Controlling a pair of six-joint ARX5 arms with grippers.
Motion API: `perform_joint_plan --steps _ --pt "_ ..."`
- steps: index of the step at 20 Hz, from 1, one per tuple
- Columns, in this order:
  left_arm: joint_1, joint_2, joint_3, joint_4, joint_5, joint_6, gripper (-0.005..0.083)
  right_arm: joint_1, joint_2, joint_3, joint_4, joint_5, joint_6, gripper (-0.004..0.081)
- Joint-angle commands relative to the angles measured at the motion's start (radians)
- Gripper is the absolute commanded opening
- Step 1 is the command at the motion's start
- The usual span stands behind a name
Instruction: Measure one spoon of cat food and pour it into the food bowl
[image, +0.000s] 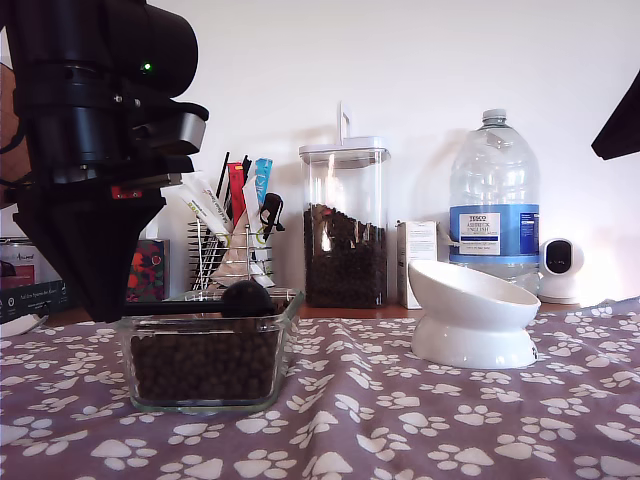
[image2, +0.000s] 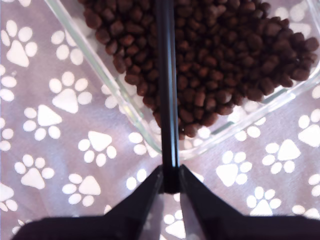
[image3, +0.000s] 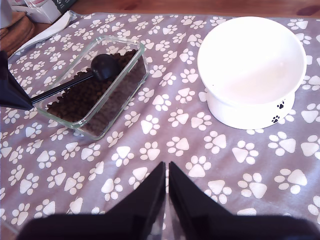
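Note:
The black spoon (image: 246, 297) lies level across the glass dish (image: 291, 312), its cup at rim height over the cat food (image: 205, 365). My first gripper (image2: 170, 174) is shut on the end of the spoon's handle (image2: 166, 75), just outside the dish wall, with kibble (image2: 225, 65) beyond. In the exterior view this gripper (image: 108, 305) reaches down at the left. The white food bowl (image: 470, 300) stands on the cloth at the exterior view's right. My second gripper (image3: 167, 171) hovers shut and holding nothing, high over the cloth, with the spoon (image3: 104, 66), dish (image3: 120, 97) and bowl (image3: 250, 55) ahead.
Along the back stand a tall clear canister of kibble (image: 343, 225), a large water bottle (image: 494, 190), a wire rack of coloured sticks (image: 235, 230), a small white box (image: 417, 250) and a small white device (image: 560, 265). A dark arm part (image: 618, 130) shows at the exterior view's right edge.

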Motion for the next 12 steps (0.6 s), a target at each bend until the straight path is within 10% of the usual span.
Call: perform_joint_plan --steps 1,12 --pt "-0.001 0.017 -0.012 -0.003 -0.005 0.003 0.0 0.005 0.004 -0.014 0.007 -0.007 -0.006 -0.0013" --pt "-0.001 0.001 0.012 -0.02 -0.024 -0.031 -0.0022 0.005 0.004 -0.014 0.006 -0.008 -0.006 -0.0013"
